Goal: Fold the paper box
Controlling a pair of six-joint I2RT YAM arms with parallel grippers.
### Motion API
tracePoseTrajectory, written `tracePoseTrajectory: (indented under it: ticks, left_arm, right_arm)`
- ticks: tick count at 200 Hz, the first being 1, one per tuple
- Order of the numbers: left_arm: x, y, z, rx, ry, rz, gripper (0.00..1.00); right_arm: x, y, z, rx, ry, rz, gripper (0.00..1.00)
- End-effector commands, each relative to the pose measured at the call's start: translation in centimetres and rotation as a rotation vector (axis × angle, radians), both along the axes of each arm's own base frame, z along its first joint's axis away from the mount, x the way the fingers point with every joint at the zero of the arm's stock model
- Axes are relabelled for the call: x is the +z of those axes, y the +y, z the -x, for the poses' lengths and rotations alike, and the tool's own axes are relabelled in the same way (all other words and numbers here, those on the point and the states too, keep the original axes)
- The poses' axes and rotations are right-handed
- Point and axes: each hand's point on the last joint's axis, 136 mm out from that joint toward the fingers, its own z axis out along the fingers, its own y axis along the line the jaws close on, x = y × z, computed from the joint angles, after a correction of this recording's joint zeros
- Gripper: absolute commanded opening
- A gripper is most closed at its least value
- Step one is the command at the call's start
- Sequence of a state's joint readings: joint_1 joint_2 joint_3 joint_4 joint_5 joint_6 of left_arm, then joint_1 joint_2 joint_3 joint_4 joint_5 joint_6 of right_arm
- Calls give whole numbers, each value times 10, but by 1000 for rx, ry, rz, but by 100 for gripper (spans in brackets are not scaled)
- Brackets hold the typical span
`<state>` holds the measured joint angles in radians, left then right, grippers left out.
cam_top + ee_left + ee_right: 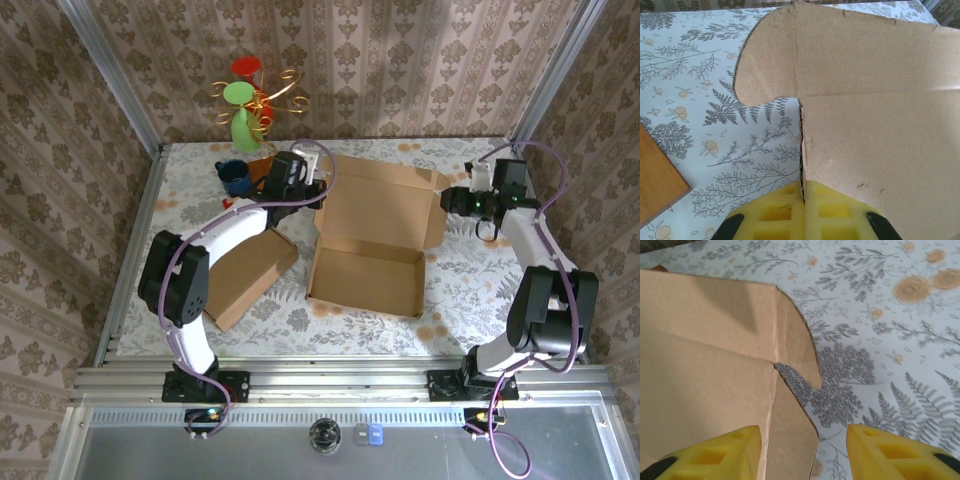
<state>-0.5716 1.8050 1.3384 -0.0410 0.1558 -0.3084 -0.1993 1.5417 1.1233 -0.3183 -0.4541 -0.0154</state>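
Presently, left fingers (775, 212) tight on paper box (870, 100) edge.

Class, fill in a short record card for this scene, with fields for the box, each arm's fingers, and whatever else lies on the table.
Box: paper box on the table, tray upward, lid lying open toward the far side
Left fingers: shut, at the lid's left edge
Right fingers: open, at the lid's right flap
Other items: second cardboard box by the left arm; blue mug at the far left
Fold stage: lid not yet closed
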Motion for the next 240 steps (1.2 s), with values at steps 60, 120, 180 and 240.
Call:
tracePoseTrajectory:
  ticks: [60,120,180,240]
  left_arm:
    - [21,3,-1,-8,-62,18,0]
    - [22,3,-3,-1,-65,18,0]
    - [21,1,-5,-4,-61,26,0]
    - [22,2,-7,-6,-47,55,0]
  right_arm:
    - [-16,23,5,79,137,-118,37]
    - [-22,9,4,46,152,-57,42]
    - [-29,24,1,93,169,-118,28]
    - [-7,24,-6,113,15,54,0]
